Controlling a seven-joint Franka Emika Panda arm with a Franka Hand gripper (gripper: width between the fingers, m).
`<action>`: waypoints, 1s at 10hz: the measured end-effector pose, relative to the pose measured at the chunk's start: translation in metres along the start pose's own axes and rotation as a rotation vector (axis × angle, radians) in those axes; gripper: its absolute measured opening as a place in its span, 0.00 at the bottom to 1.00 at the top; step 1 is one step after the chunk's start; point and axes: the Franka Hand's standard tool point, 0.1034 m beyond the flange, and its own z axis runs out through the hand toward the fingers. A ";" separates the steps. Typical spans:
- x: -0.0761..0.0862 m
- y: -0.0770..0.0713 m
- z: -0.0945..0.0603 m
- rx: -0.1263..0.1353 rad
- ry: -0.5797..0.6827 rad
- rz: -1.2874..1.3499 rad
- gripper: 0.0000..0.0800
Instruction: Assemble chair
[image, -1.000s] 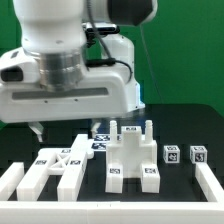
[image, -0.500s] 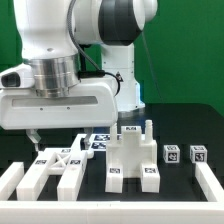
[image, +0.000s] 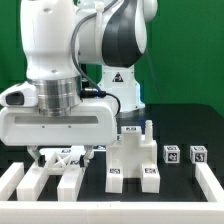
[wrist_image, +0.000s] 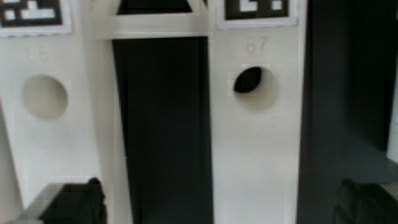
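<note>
The gripper (image: 61, 155) hangs low over the chair's frame piece (image: 33, 178) at the exterior view's left, jaws spread wide and clasping nothing. In the wrist view its right white bar runs between the fingertips (wrist_image: 71, 203), the left one under the left fingertip (tags (wrist_image: 258, 10) at the far ends). Other chair parts (image: 135, 160) stand just beside it.

Black table (image: 195, 125), white tagged chair pieces (image: 135, 155) across it, white border rail (image: 210, 185) at its edge.
</note>
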 end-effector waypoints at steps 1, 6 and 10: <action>-0.002 -0.003 0.005 0.001 -0.007 -0.004 0.81; -0.009 -0.006 0.024 -0.003 -0.035 -0.009 0.81; -0.010 -0.007 0.030 -0.005 -0.039 -0.008 0.66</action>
